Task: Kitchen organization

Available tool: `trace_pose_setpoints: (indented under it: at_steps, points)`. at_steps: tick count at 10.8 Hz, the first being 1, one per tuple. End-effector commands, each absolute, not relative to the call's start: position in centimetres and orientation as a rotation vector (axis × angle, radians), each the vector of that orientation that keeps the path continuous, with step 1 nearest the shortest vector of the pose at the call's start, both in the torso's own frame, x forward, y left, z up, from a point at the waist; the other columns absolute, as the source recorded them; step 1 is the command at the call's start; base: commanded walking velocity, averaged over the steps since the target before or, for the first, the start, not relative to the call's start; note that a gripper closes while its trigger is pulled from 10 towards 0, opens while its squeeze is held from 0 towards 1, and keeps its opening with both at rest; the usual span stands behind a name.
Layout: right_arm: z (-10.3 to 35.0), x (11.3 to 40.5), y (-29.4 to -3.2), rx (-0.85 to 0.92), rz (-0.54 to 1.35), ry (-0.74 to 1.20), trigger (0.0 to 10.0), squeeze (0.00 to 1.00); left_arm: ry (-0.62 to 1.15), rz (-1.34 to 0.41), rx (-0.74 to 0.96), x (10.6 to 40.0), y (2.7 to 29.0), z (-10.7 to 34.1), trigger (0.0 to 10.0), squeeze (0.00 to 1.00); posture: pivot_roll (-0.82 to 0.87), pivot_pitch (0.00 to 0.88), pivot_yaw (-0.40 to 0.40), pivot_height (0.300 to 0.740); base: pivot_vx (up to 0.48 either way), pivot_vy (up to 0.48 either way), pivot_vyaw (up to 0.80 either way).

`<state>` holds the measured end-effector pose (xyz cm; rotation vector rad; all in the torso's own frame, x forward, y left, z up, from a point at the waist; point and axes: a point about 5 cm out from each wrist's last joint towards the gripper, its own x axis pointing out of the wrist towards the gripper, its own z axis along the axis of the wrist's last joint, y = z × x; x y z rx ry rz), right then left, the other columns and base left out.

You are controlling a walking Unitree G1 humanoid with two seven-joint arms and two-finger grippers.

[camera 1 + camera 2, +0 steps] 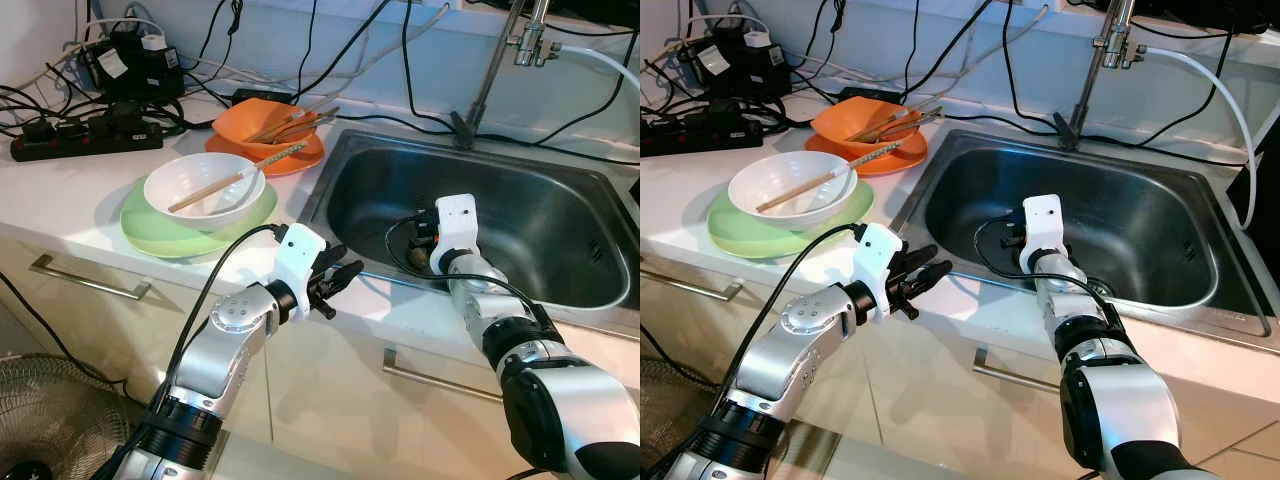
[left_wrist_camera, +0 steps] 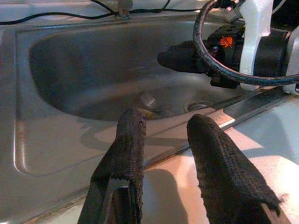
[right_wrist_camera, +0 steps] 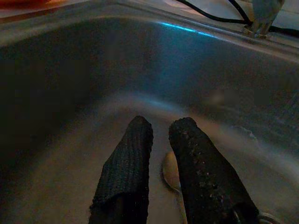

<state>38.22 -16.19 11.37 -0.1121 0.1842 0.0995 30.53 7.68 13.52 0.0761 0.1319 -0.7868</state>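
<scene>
A white bowl [image 1: 200, 185] with a pair of chopsticks [image 1: 235, 178] in it stands on a green plate [image 1: 150, 230] on the counter. Behind it, an orange bowl [image 1: 255, 122] holding more chopsticks sits on an orange plate [image 1: 300, 160]. My left gripper [image 1: 340, 272] hovers open and empty over the counter's front edge, by the left front corner of the steel sink [image 1: 540, 220]. My right gripper [image 3: 161, 123] reaches down into the sink, fingers almost together, just above a small metal spoon [image 3: 169, 172] lying on the sink floor.
A faucet [image 1: 500, 60] rises behind the sink. A power strip [image 1: 85, 140] and tangled cables crowd the back left of the counter. Drawer handles [image 1: 90, 285] line the cabinet front. A fan [image 1: 50, 420] stands on the floor at lower left.
</scene>
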Motion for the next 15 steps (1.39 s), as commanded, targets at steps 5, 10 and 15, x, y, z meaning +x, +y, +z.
trace_pose_setpoints:
  at_steps: [5, 10, 15]
  points:
    - [18.6, 39.8, -14.8, 0.056, 0.24, -0.185, 10.0, 0.0, 0.04, -0.625, 0.201, 31.8, 8.2, 14.3, 10.0, 0.0, 0.23, 0.0, -0.062, 0.74, 0.0, 0.0, 0.0]
    - [15.0, 35.9, -10.9, 0.254, 0.514, -0.182, 10.0, 0.0, -0.178, -0.462, 0.203, 34.1, 9.1, 19.4, 10.0, 0.0, 0.21, 0.0, -0.06, 0.74, 0.0, 0.0, 0.0]
    - [13.2, 34.6, -10.2, 0.321, 0.52, -0.115, 10.0, 0.0, -0.163, -0.228, 0.18, 34.5, 13.0, 18.4, 10.0, 0.0, 0.22, 0.0, -0.059, 0.74, 0.0, 0.0, 0.0]
